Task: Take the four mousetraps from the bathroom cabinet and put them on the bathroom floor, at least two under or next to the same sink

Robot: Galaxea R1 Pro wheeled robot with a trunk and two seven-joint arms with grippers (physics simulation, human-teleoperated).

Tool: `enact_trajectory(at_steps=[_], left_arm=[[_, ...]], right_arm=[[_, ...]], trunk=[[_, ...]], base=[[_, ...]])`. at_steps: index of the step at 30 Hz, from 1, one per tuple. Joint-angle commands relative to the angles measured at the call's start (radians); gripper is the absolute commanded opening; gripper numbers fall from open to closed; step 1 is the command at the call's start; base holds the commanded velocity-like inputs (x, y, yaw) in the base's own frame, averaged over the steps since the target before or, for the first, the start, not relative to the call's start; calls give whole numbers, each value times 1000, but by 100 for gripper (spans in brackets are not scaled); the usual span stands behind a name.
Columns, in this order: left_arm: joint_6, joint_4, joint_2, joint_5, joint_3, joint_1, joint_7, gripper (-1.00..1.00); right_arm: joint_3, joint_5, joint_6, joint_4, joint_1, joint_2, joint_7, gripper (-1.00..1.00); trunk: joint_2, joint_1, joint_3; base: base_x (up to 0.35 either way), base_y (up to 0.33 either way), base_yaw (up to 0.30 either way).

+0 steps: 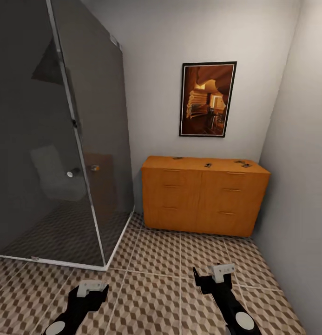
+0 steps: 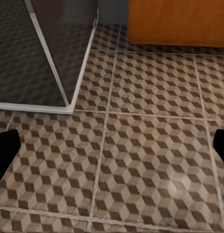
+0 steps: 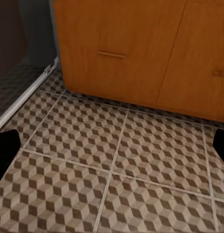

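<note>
The orange-brown cabinet (image 1: pixel 205 197) stands against the far wall, and its drawer fronts (image 3: pixel 141 53) show in the right wrist view. Several mousetraps lie on its top: one at the left (image 1: pixel 178 158), one in the middle (image 1: pixel 207 164), two close together at the right (image 1: pixel 243 163). They are too small to make out in detail. My left gripper (image 1: pixel 92 292) and right gripper (image 1: pixel 213 278) hang low over the cube-patterned bathroom floor (image 1: pixel 156 260), well short of the cabinet. Both are open and empty, with dark fingertips (image 2: pixel 5 150) (image 3: pixel 5 150) at the edges of the wrist views. The sink is out of view.
A dark glass shower enclosure (image 1: pixel 63 139) with a white base rail (image 2: pixel 68 104) takes up the left side. A framed picture (image 1: pixel 207 99) hangs above the cabinet. The right wall (image 1: pixel 300 186) runs close beside the cabinet's right end. Open floor lies between me and the cabinet.
</note>
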Motion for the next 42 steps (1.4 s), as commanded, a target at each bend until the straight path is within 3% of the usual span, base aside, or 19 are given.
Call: enact_trajectory(at_steps=[1,21,33,42], left_arm=[[6,-2,0,0,0,0,0,100],[6,-3,0,0,0,0,0,100],[6,-4,0,0,2,0,0,100],[6,-4,0,1,3,0,0,100]], right_arm=[[1,10,6,-1,-1,0,-1,100],[1,10,6,0,-1,0,-1,100],[2,10,6,0,-1,0,-3,100],[1,11,6,-1,-1,0,-4,100]], trunk=[[0,0,-1],[0,0,-8],[0,0,-9],[0,0,-16]], base=[[256,-211,-260],[256,-211,-235],[158,-130,-13],[278,-3,134]])
